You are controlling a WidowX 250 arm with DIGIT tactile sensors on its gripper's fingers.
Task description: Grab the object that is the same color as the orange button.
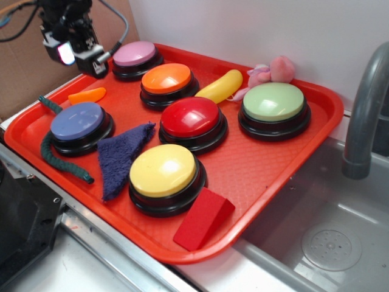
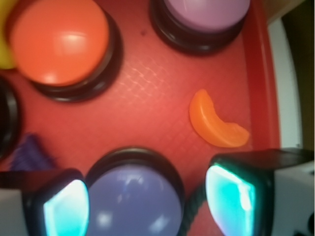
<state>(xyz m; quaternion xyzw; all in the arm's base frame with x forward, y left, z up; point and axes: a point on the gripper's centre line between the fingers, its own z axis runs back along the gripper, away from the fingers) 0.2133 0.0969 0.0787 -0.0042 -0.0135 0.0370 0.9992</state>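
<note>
Near the tray's [image 1: 292, 182] far left edge lies the orange slice [image 1: 87, 95], matching the orange button [image 1: 166, 78]. Above it hover the fingers [image 2: 228, 193], spread wide and empty, presumably lining up.

We're at a mock kitchen counter, more test bench than home. A steel sink [image 1: 322, 243] with a drain sits at the right, a grey faucet [image 1: 363, 115] arching over it. Beside it we see a red tray [image 1: 267, 176] of toy push-buttons [image 1: 164, 173], backed by a plain white wall [image 1: 243, 30] and a sheet of cardboard [image 1: 24, 67], with robot cables [image 1: 18, 21] overhead.
</note>
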